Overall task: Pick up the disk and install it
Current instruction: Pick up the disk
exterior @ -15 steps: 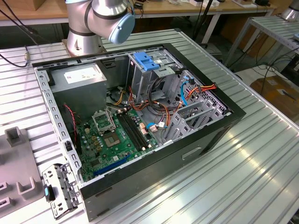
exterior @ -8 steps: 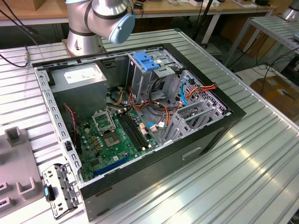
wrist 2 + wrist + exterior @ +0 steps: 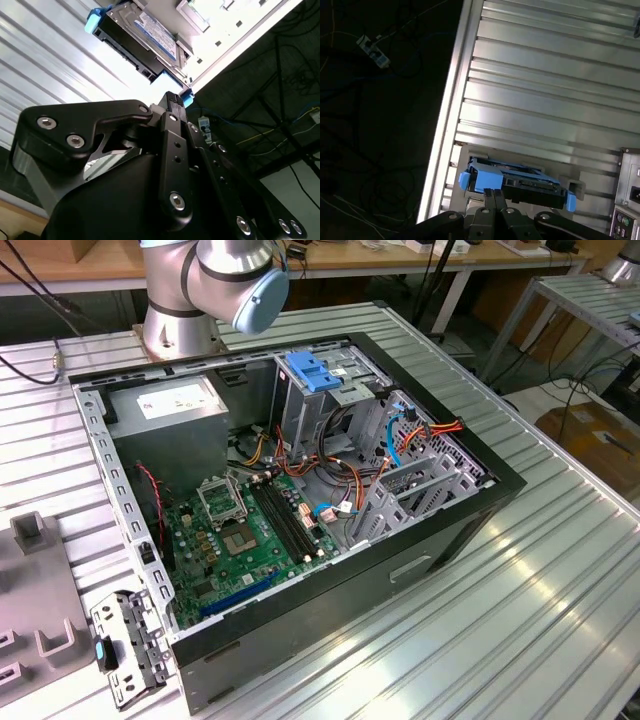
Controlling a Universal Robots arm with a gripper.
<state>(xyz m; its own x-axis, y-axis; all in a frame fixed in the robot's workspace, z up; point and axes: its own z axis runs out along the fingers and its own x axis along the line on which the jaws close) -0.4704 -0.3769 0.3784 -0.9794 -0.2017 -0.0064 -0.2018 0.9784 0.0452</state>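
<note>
Disk (image 3: 520, 181) in grey holder on ribbed table (image 3: 545, 75), near its edge | gripper (image 3: 493, 193) fingers pressed together well above disk | computer case (image 3: 629, 170) close beside

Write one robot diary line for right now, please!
gripper: shut, empty | nearest: disk, well below the fingertips | disk: on table, not yet picked | computer case: open

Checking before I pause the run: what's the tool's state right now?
Tool: closed, tips well above the blue rail of the disk; it is not gripping it.
</note>
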